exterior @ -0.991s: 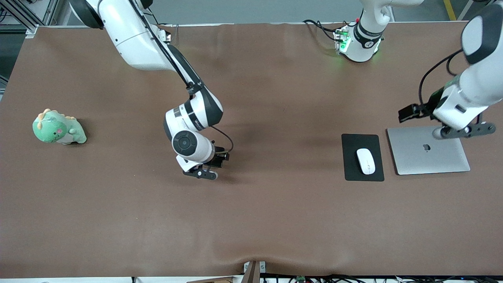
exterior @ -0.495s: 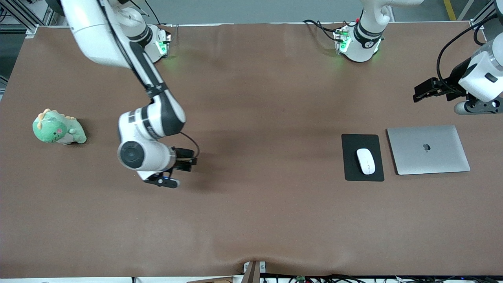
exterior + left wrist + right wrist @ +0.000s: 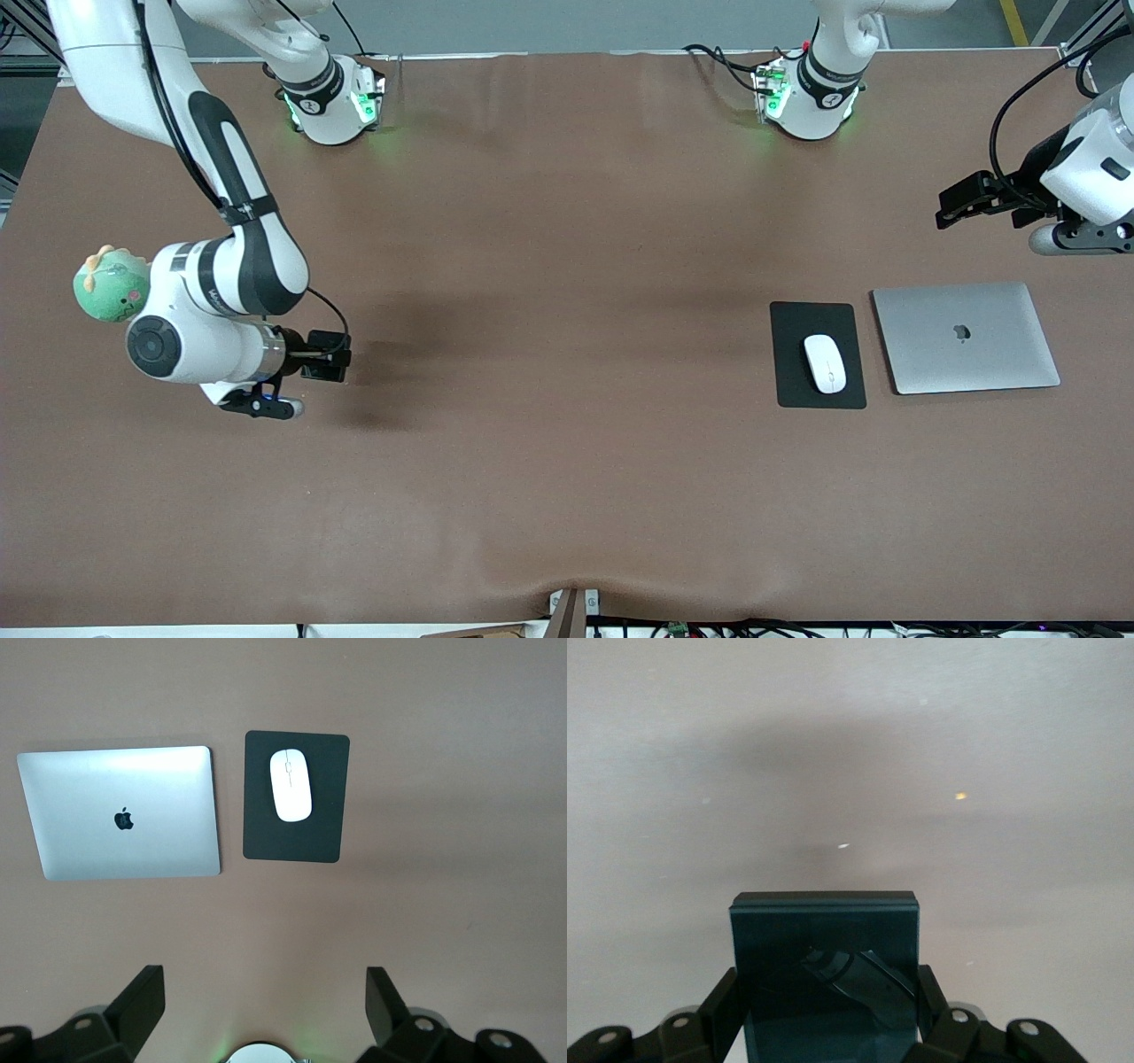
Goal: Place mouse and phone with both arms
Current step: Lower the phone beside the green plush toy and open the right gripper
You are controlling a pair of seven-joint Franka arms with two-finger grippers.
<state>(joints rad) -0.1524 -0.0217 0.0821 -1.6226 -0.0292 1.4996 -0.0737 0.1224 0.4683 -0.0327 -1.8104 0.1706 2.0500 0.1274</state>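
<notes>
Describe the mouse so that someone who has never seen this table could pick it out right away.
Look toward the left arm's end of the brown table, where a closed silver laptop lies flat. Beside it, toward the right arm's end, is a black mouse pad. The mouse lies on that pad: a small white oval with a thin grey centre line, the only white thing there.

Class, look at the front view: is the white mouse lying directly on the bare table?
No, the mouse rests on the black mouse pad, beside the closed laptop.
</notes>
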